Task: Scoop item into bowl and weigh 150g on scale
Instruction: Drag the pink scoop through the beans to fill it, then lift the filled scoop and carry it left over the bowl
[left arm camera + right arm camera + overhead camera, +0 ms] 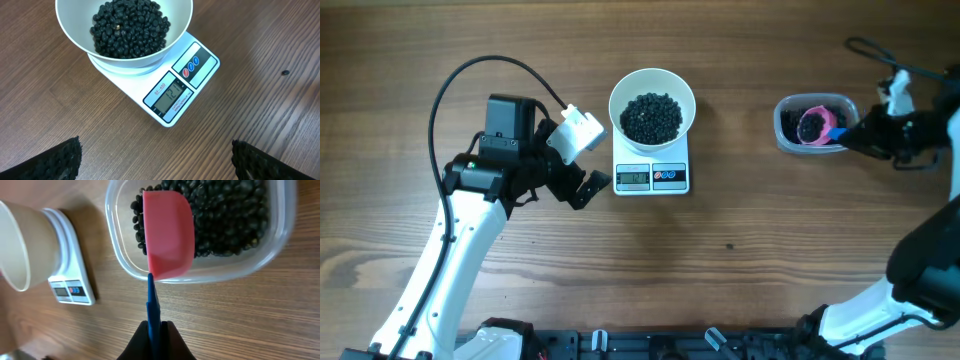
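At table centre, a small white rectangular kitchen scale (651, 178) w/ grey display and three round buttons at its front edge carries a round plain white bowl (660, 80). The bowl sits on the platform, and a heap of small round matte-black beans (652, 117) fills its bottom. Display shows digits, too small to read for sure.

The left gripper (585, 160) hangs just beside the scale's left edge, not touching it. Its jaws are spread wide w/ nothing btwn them. In its wrist view both black ribbed fingertips (55, 160) show at the bottom corners, bare wood btwn them, scale & bowl ahead.

Over at the far right, a clear rounded-rectangular plastic tub (782, 125) holds more of the same black beans. The right gripper (156, 335) is clamped tight on the blue handle of a small pink plastic scoop (167, 235), pinching the handle end edge-on. The scoop's cup lies over the beans in the tub; whether it touches them, can't tell. From overhead the cup looks dark inside. Tub & scoop are well apart from the scale.

One dark speck (729, 247) lies alone on the wooden table (520, 40), in front of the scale and to its right.
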Motion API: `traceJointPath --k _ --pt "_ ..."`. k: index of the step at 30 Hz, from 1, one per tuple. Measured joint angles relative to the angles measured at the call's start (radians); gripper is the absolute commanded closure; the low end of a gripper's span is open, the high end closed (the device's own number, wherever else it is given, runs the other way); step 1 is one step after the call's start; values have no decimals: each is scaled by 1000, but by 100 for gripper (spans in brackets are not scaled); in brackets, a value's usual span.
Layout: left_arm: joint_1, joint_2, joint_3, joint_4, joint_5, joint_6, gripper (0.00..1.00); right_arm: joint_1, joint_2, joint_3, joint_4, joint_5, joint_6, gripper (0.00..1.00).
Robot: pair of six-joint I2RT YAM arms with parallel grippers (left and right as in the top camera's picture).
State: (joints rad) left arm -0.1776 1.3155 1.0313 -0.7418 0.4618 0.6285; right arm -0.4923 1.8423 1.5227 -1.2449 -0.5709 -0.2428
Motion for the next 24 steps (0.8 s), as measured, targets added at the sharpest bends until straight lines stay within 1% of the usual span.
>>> traceJointPath --k 7,13,20,24 --pt "0 0 0 0 0 0 0 -94 0 0 -66 -103 -91 96" --pt "0 0 0 0 0 0 0 -120 0 0 -98 -167 -138 96" --pt "0 0 0 0 0 0 0 -120 0 0 -77 -210 -118 96" --pt "0 0 0 0 0 0 0 -120 0 0 -100 -275 -114 96"
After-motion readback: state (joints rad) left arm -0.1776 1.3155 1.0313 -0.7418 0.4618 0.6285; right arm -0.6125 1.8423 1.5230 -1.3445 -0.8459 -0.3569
